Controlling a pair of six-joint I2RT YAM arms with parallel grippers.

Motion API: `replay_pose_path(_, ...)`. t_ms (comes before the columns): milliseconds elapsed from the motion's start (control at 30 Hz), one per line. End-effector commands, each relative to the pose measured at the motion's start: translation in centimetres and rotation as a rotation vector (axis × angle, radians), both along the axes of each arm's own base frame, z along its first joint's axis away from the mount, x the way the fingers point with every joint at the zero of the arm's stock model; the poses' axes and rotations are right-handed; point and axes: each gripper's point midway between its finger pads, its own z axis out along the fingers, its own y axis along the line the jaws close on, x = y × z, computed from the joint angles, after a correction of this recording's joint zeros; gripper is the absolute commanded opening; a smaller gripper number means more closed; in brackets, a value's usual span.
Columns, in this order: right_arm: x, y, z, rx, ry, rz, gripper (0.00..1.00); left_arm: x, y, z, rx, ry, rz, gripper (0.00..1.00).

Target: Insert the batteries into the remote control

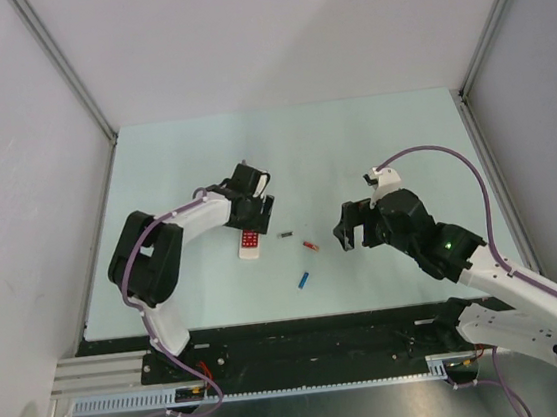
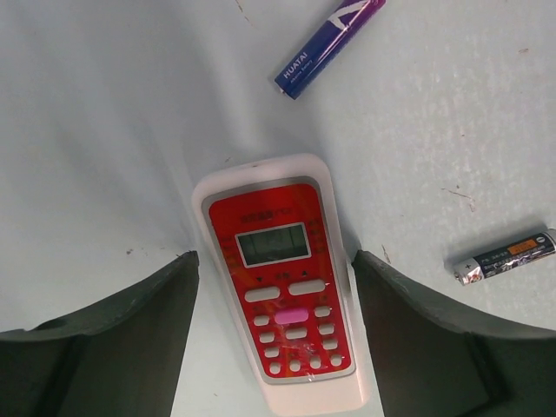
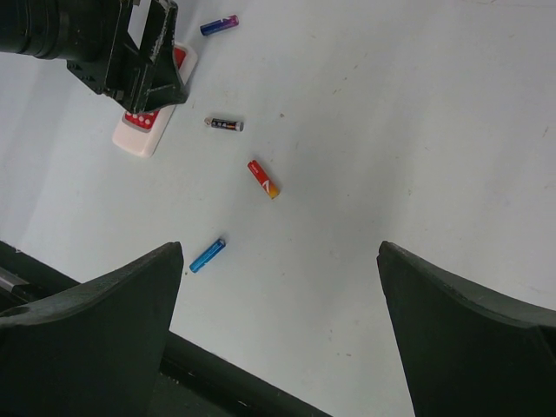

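The left hand (image 2: 274, 265) stood wide open astride the remote control (image 2: 282, 287), a finger off each long edge, apparently placed to grip it. The remote lay on the counter (image 1: 352, 150) with red keypad and grey display upward, white back down. The right hand (image 3: 280, 252) hovered wide open and empty near the loose batteries (image 3: 263, 179).

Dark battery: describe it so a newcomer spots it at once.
On the table, find the remote under the left gripper. The dark battery lies just right of it in the top view, before the red battery. It alone is black with an orange label patch; the other batteries are brightly coloured.
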Motion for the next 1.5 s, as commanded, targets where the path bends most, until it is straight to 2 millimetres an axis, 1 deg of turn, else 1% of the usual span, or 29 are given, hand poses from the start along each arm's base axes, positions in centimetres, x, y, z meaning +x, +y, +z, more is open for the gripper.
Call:
replay_pose_path(0,0.3,0.1,2.1,0.030,-0.042,-0.012,1.00,-0.3,-0.5,-0.6,-0.012,0.018,0.032,0.78)
replay_pose_path(133,0.4,0.2,2.2,0.034,-0.044,-0.009,1.00,-0.8,-0.3,-1.1,-0.002,0.027,0.074,0.78)
replay_pose_path(300,0.4,0.0,1.9,0.025,-0.038,-0.018,1.00,-1.6,0.2,-1.7,0.031,0.026,0.116,0.72)
replay_pose_path(400,0.3,-0.1,1.9,0.022,-0.039,-0.019,1.00,-1.8,0.5,-2.0,0.051,0.022,0.131,0.66)
replay_pose_path(500,0.3,-0.1,1.9,0.024,-0.036,-0.017,1.00,-1.8,0.6,-2.0,0.056,0.020,0.140,0.56)
replay_pose_path(533,0.2,-0.1,1.9,0.026,-0.034,-0.017,1.00,-1.7,0.4,-1.9,0.053,0.017,0.136,0.48)
replay_pose_path(600,0.1,-0.1,2.0,0.030,-0.033,-0.014,1.00,-1.5,0.2,-1.4,0.045,0.005,0.127,0.42)
replay_pose_path(633,0.0,-0.1,2.1,0.031,-0.036,-0.013,1.00,-1.2,0.1,-1.1,0.039,-0.003,0.128,0.32)
replay_pose_path(667,0.0,-0.2,2.1,0.029,-0.035,-0.016,1.00,-1.1,0.0,-0.8,0.033,-0.011,0.129,0.27)
replay_pose_path(700,-0.1,-0.3,2.3,0.035,-0.041,-0.018,1.00,-0.9,-0.2,0.4,0.014,-0.036,0.129,0.23)
replay_pose_path(733,-0.1,-0.3,2.4,0.039,-0.044,-0.018,1.00,-0.5,-0.4,1.2,0.000,-0.055,0.131,0.15)
replay_pose_path(800,-0.2,-0.4,2.5,0.044,-0.044,-0.019,1.00,-0.2,-0.8,3.3,-0.042,-0.096,0.132,0.09)
replay_pose_path(833,-0.1,-0.4,2.6,0.048,-0.045,-0.023,1.00,0.1,-1.4,5.8,-0.097,-0.141,0.124,0.05)
replay_pose_path(867,-0.2,-0.3,2.7,0.054,-0.045,-0.018,1.00,0.2,-1.8,7.2,-0.132,-0.166,0.121,0.03)
replay_pose_path(900,-0.2,-0.2,2.8,0.058,-0.045,-0.016,1.00,0.1,-2.1,8.5,-0.167,-0.183,0.118,0.01)
replay_pose_path(933,-0.3,0.0,2.7,0.068,-0.036,-0.012,1.00,-0.3,-3.3,11.6,-0.271,-0.219,0.081,0.00)
replay_pose_path(1033,-0.3,0.9,2.8,0.095,-0.026,0.014,1.00,-1.0,-5.9,16.2,-0.468,-0.286,0.008,0.00)
replay_pose_path(1067,-0.4,1.4,3.2,0.118,-0.031,0.027,1.00,-2.1,-7.2,19.1,-0.582,-0.308,-0.046,0.00)
replay_pose_path(1100,-0.4,1.6,3.4,0.134,-0.032,0.038,1.00,-2.7,-7.7,19.9,-0.635,-0.312,-0.068,0.00)
replay_pose_path(1133,-0.8,2.2,3.8,0.165,-0.024,0.069,1.00,-2.9,-8.7,22.0,-0.724,-0.353,-0.094,0.00)
replay_pose_path(1167,-0.9,2.8,4.6,0.200,-0.037,0.090,1.00,-4.5,-9.8,24.3,-0.820,-0.357,-0.170,0.00)
replay_pose_path(1233,-2.0,4.0,6.1,0.270,-0.041,0.172,1.00,-5.7,-11.0,27.0,-0.937,-0.385,-0.224,0.00)
replay_pose_path(1267,-2.4,4.4,7.5,0.323,-0.067,0.199,1.00,-6.9,-11.5,28.6,-0.996,-0.393,-0.277,0.00)
replay_pose_path(1300,-2.8,4.7,8.4,0.357,-0.080,0.223,1.00,-7.8,-11.9,29.2,-1.043,-0.394,-0.315,0.00)
replay_pose_path(1333,-3.5,5.1,9.3,0.393,-0.083,0.265,1.00,-8.3,-12.3,31.5,-1.136,-0.427,-0.341,0.00)
replay_pose_path(1367,-4.0,5.2,11.1,0.452,-0.121,0.288,1.00,-8.9,-12.5,32.3,-1.182,-0.431,-0.357,0.00)
replay_pose_path(1400,-4.3,5.2,12.0,0.480,-0.139,0.305,1.00,-10.0,-12.6,33.0,-1.225,-0.426,-0.391,0.00)
replay_pose_path(1433,-5.0,5.4,12.9,0.509,-0.150,0.346,1.00,-10.6,-12.8,34.7,-1.290,-0.442,-0.412,0.00)
replay_pose_path(1467,-5.5,5.3,14.6,0.556,-0.193,0.369,1.00,-11.2,-12.9,35.3,-1.318,-0.441,-0.431,0.00)
